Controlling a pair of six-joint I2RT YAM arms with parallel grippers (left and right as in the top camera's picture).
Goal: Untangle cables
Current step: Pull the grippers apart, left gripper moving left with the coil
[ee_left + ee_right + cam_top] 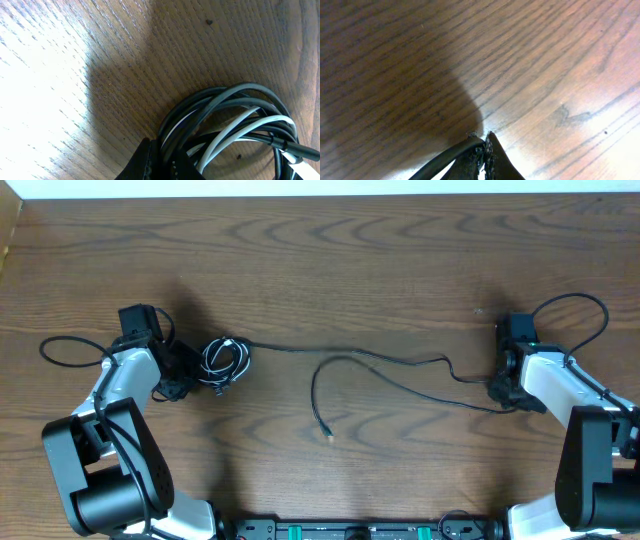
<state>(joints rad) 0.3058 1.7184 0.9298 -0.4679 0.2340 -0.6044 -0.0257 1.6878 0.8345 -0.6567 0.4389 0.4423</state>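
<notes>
Black cable (444, 157) pinched tight in right gripper (482, 143); left gripper (159, 159) clamps the bundle (216, 98); pulling apart could cinch it tighter.

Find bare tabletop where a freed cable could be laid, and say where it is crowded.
Bare: the far strip between the stretched black cable and the far edge of the table; also the near patch right of the loose plug end. Crowded: the coiled bundle by the left gripper.

Both arms reach down low. The left gripper (188, 378) pinches the cable bundle (230, 127). The right gripper (497, 389) pinches a black cable (445, 157).
</notes>
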